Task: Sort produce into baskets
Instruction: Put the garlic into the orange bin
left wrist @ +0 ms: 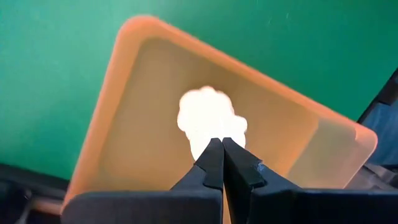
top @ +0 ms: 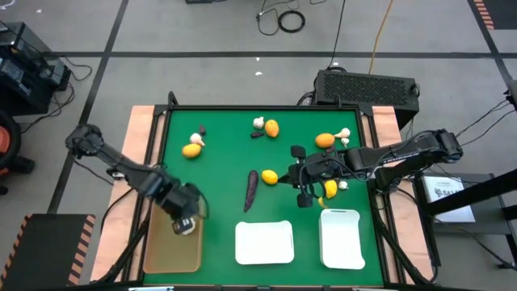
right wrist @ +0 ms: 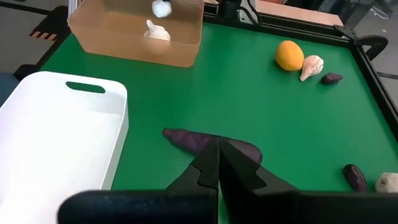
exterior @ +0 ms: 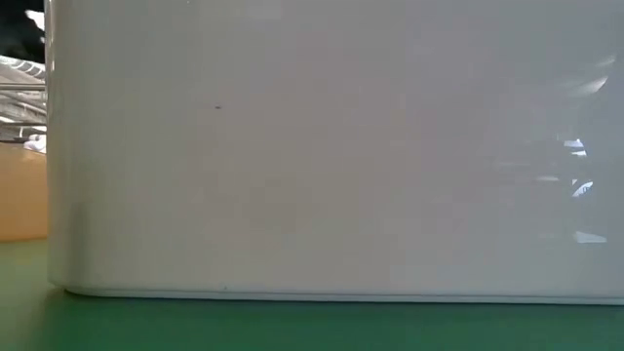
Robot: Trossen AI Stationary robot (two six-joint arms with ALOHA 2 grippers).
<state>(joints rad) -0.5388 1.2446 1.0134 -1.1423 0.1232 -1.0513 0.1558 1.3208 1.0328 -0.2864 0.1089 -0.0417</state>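
From above, the left gripper (top: 185, 222) hangs over the far end of the long tan-brown plastic basket (top: 166, 257) at the near left of the green surface (top: 226, 174). The right gripper (top: 305, 196) sits mid-surface beside a round yellow citrus fruit (top: 270, 177), with the long dark purple piece (top: 250, 189) just beyond it. The two white rectangular baskets (top: 264, 243) stand on the near edge, and the other bulbs and orange fruits lie scattered across the far half.

The low camera shows only the blank white wall of a basket (exterior: 331, 146) and a sliver of tan to one side.

Through the left wrist, the fingers (left wrist: 211, 163) are closed on a whitish knobbly bulb (left wrist: 208, 121), which hangs from the tips over the tan basket. The bulb looks delivered, so the best move is a straight lift that clears the rim before swinging toward the next bulb.

Through the right wrist, that gripper (right wrist: 219, 163) is also closed but empty, pointing at the purple piece (right wrist: 208, 142) lying flat. It would need to spread first, then straddle the piece across its narrow width.
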